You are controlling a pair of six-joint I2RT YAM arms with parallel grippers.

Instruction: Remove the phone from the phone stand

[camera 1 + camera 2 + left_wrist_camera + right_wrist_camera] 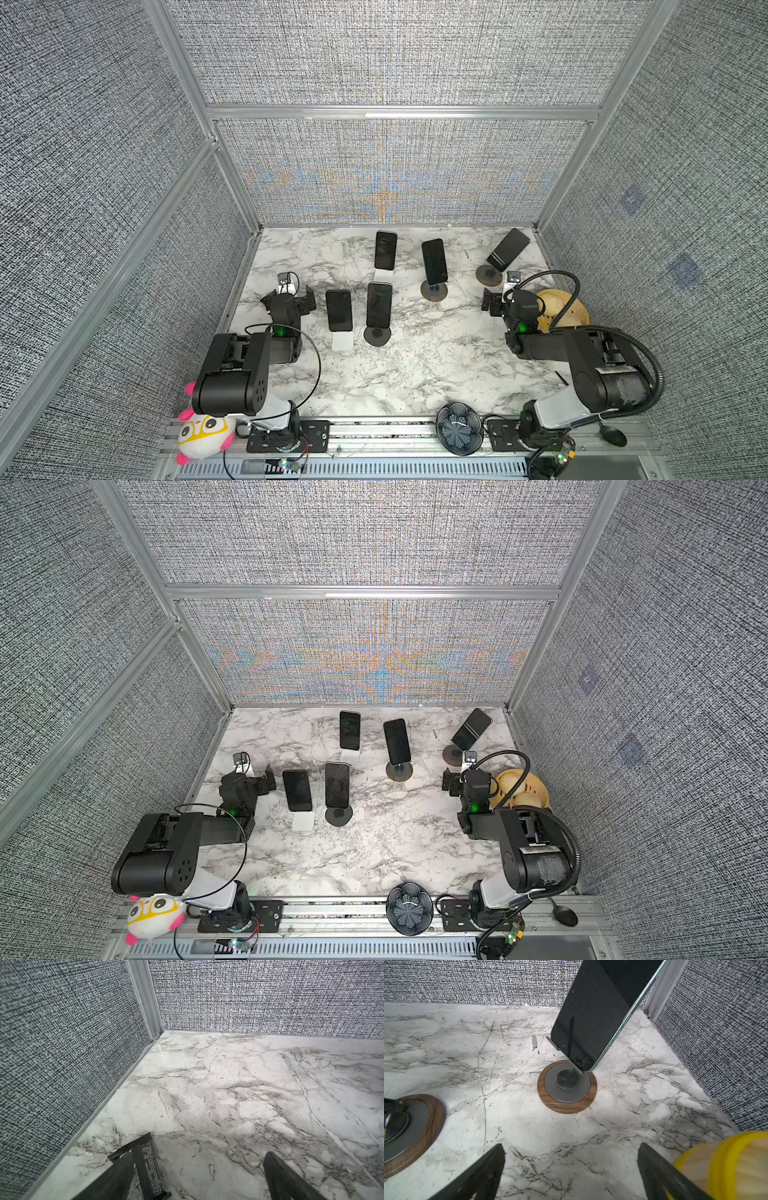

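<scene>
overhead view of a marble table [415,374] walled in grey fabric, with twelve o'clock at the far wall. five dark phones [379,305] stand propped across it. the one the right arm faces, the tilted phone [509,249], sits at the table's one o'clock corner on a wood-rimmed stand [489,275]. the right wrist view shows its lower edge caught on a small metal lip. the right gripper [571,1169] hovers at that phone's six o'clock, jaws spread wide and empty. the left gripper [207,1159], at the table's nine o'clock, is likewise spread and holds nothing. the phone looks stiff, glass-faced, slick and breakable, and probably light. pinching its two long edges above the lip, then lifting up and off, seems safest, though the stand may slide or tip. a yellow-rimmed wooden bowl [579,313] lies just beside the right gripper at its three o'clock. a second stand [434,291] bearing a neighbouring phone [434,262] is near at its nine o'clock.
</scene>
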